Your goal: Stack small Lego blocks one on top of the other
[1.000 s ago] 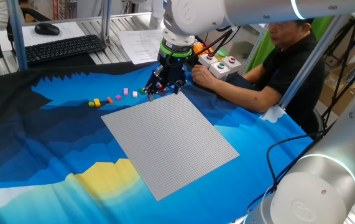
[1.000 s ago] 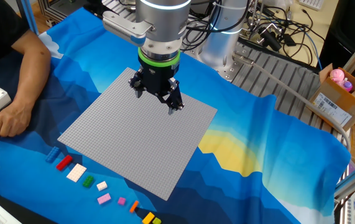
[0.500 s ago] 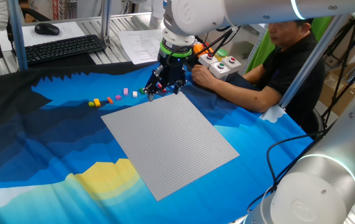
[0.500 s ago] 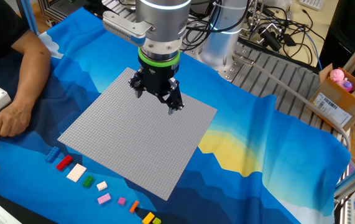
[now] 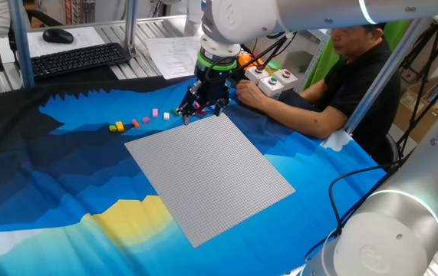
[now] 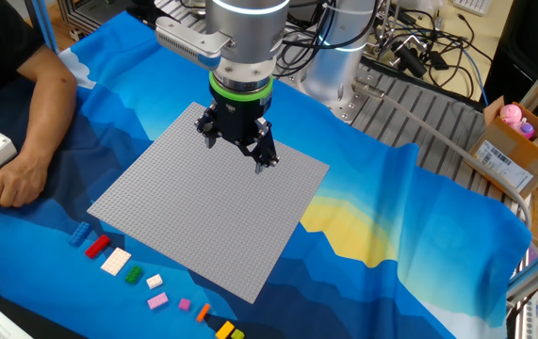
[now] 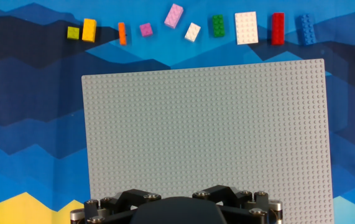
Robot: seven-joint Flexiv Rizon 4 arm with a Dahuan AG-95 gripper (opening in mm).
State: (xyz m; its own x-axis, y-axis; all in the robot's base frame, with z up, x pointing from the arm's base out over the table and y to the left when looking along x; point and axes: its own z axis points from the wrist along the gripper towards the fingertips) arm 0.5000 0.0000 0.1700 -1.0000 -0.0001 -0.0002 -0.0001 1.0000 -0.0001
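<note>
The small Lego blocks lie in a row on the blue cloth beside one edge of the grey baseplate (image 7: 208,130). In the hand view they run from lime (image 7: 73,32), yellow (image 7: 89,29), orange (image 7: 122,33) and pink (image 7: 174,15) to white (image 7: 246,28), green (image 7: 218,26), red (image 7: 278,28) and blue (image 7: 306,29). None is stacked on another. My gripper (image 6: 238,153) hangs open and empty above the baseplate's middle, well away from the red block (image 6: 97,247) and its neighbours. From the other side, the gripper (image 5: 201,113) only seems to hover over the plate's edge near the green block (image 5: 176,112).
A person sits at the table with a hand (image 6: 19,179) resting on the cloth next to a grey button box (image 5: 268,77). A keyboard (image 5: 77,60) lies behind the cloth. The lower part of my arm (image 5: 387,230) stands at the near right. A cardboard box (image 6: 513,151) sits off the table.
</note>
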